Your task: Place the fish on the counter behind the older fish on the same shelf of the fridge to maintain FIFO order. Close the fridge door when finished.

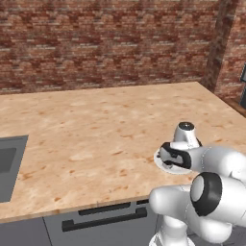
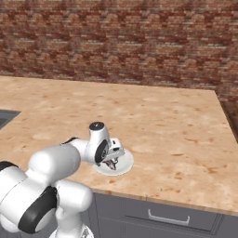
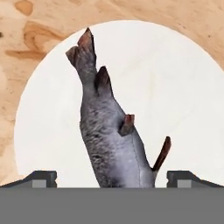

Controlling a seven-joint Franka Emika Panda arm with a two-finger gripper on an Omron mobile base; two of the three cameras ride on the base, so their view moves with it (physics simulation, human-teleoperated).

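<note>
The dark grey-brown fish [image 3: 111,140] lies on a small round white plate [image 3: 175,87], its forked tail pointing to the top of the hand view and its reddish-brown fins sticking out to the sides; the plate rests on the light tan wood-grain worktop [image 1: 96,129], close to the front edge and above the grey drawers [image 1: 103,217]. The pincer [image 3: 111,178] hangs low over the plate, its two dark fingertips [image 3: 41,178] standing apart on either side of the fish's body, not touching it; in the right base view the pincer [image 2: 111,160] points down at the plate [image 2: 122,165]; in the left base view the white hand covers most of the plate [image 1: 161,163]. A red brick wall [image 1: 105,43] runs behind the worktop; the corner of a grey sink [image 1: 9,166] shows at the left.
</note>
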